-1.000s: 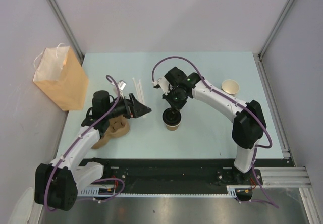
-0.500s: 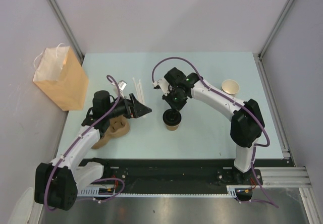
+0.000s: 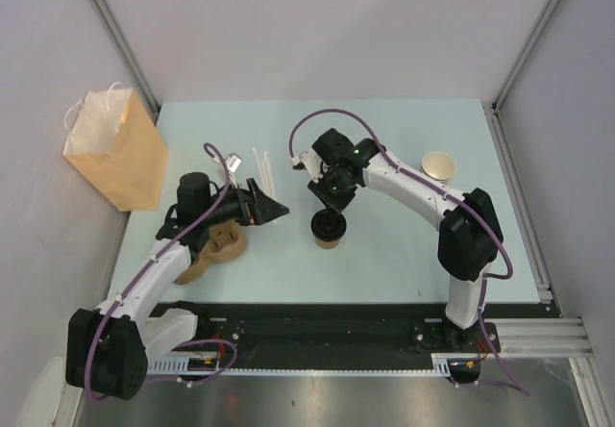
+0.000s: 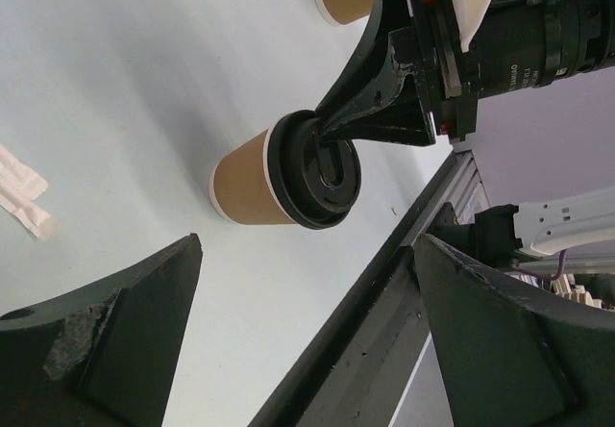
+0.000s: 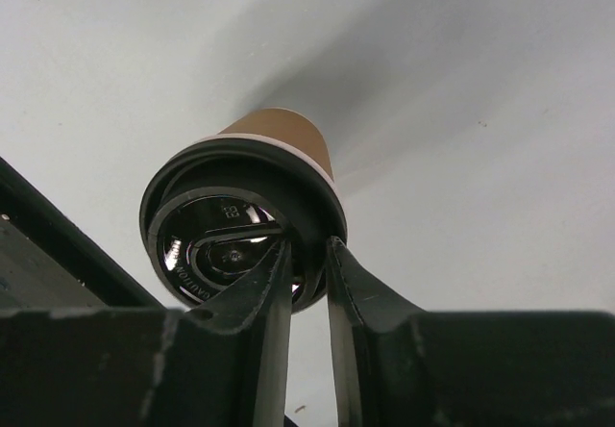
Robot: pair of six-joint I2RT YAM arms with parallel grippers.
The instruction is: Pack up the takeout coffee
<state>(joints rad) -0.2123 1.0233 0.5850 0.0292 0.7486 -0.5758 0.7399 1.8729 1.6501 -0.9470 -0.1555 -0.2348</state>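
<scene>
Release of takeout coffee [image 4: 283, 182] should be gentle: right gripper [image 5: 307, 251] jaws stand narrowly parted astride its rim, hold uncertain; left gripper [image 3: 277, 210] is spread wide.

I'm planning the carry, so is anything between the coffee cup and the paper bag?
Yes. The left end effector, open, sits on the straight line from the coffee cup to the paper bag, with the pulp carrier just beside that line.

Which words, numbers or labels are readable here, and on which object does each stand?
"12", probably: raised on the black lid of the takeout coffee.
Other raised lettering on that lid: too blurred to read.
White print on the black barrel by the right wrist: too small to read.
No other text shows.
</scene>
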